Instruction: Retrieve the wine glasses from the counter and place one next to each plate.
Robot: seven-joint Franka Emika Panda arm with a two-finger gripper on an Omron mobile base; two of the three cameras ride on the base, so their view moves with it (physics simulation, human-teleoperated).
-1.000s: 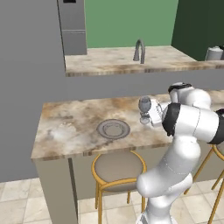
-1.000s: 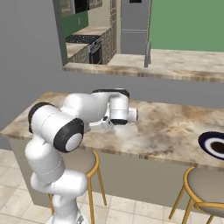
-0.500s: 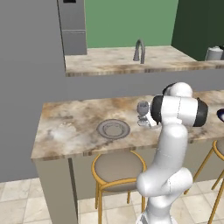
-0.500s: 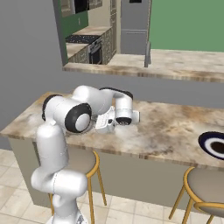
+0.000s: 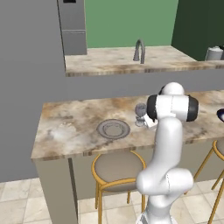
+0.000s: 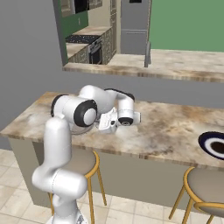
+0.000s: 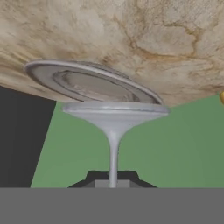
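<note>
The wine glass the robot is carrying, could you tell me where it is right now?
In the left base view the wine glass stands over the bar, just right of the grey plate, with the gripper shut on it.

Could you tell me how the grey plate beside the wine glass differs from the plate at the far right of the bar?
The grey plate is one pale grey all over with a broad raised rim; the dark plate has a dark blue-black rim around a white ring and a dark centre. The grey plate has the wine glass right beside it, gripped by the gripper; the dark plate has no glass near it. Both are round, lying flat on the bar top.
</note>
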